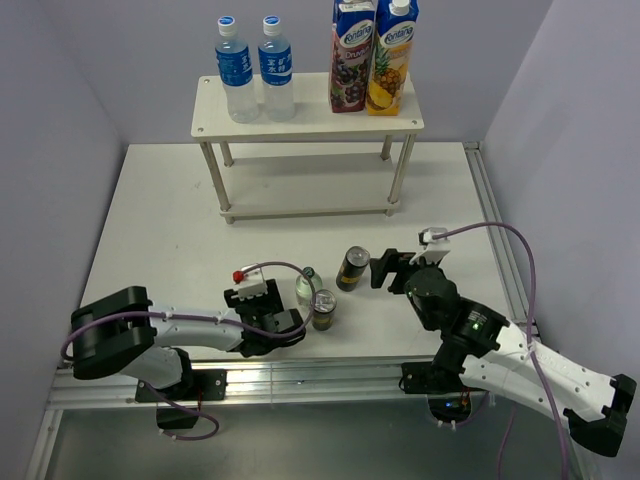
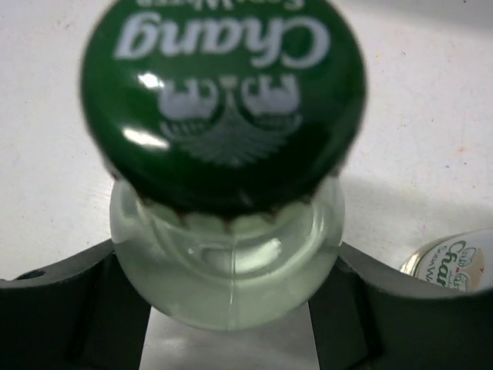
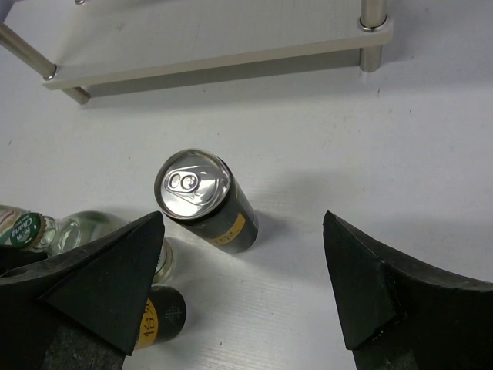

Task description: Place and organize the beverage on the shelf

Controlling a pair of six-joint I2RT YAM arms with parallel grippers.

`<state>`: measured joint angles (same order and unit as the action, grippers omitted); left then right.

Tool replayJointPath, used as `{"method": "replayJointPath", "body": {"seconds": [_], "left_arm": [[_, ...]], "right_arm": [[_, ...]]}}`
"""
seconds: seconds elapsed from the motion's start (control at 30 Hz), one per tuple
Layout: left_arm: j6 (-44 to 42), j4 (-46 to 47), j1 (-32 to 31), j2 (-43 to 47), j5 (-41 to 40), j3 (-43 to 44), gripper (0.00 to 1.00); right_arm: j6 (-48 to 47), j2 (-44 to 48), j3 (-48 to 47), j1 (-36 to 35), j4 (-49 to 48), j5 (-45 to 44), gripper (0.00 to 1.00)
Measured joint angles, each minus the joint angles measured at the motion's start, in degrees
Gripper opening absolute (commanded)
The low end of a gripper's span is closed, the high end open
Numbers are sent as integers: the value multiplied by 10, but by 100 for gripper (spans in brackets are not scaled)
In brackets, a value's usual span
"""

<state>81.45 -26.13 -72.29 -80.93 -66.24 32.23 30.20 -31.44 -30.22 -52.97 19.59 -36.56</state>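
Gripping the green-capped bottle (image 2: 227,154) just below its cap, the left end effector (image 1: 290,318) is still mostly open. Its two dark fingers (image 2: 69,308) sit against either side of the clear glass, and the left wrist view shows no gap between them and the bottle. The bottle sits on the white surface (image 1: 170,230), well in front of the shelf (image 1: 310,120) and roughly opposite the shelf's middle.

A dark can (image 3: 204,200) with a silver top stands upright a little nearer the shelf than the bottle, opposite the shelf's right half. A second can (image 1: 323,308) stands just beside the bottle, on the side away from the shelf.

The right end effector (image 3: 243,231) is spread wide and holds nothing. It hovers in front of the shelf's right half. In the right wrist view the dark can shows between its fingers, apart from both.

On the shelf's top board, two blue-capped water bottles (image 1: 238,80) stand side by side at the left end, and two juice cartons (image 1: 352,60) stand together at the right end.
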Motion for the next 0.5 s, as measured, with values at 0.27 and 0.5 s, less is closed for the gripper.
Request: {"method": "replayJointPath", "body": {"seconds": [0.27,0.5], "left_arm": [[-10,13,9,-29,-15,16,0],[-128,53,48,-9,22,37,0]], "right_arm": [[-8,-24,1,0,-18,2,90],[-13,-45,1,0,-36,3,90]]}}
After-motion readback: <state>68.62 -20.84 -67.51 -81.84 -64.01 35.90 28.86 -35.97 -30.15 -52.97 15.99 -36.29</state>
